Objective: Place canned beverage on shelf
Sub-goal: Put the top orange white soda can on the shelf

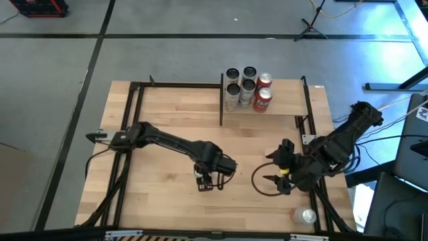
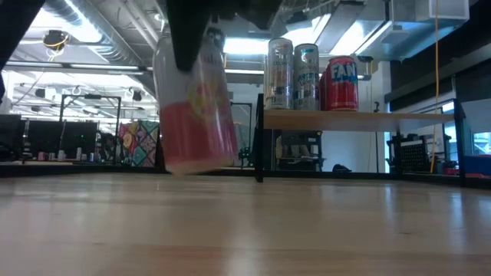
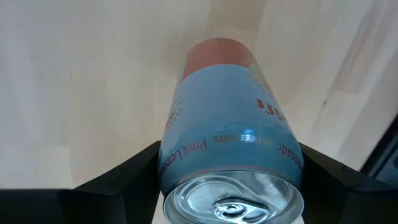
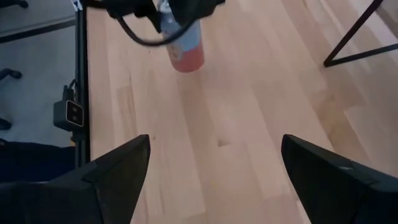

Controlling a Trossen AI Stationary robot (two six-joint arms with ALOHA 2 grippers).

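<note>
The light wooden table [image 1: 167, 134] carries the shelf [image 1: 281, 110], a pale wood panel on thin black posts, with six cans [image 1: 249, 88] upright on it, well beyond both grippers. The left gripper [image 1: 208, 179] has its fingers clamped on a pink and blue can [image 2: 196, 111], blurred in the low view and cut off at its top. The right gripper [image 1: 275, 179], beside it, has its fingers spread apart on nothing.

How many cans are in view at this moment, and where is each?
8. Six stand on the shelf: four silver cans and two red cans. One can is held in the left gripper above the table. One silver can is at the table's near right corner.
</note>
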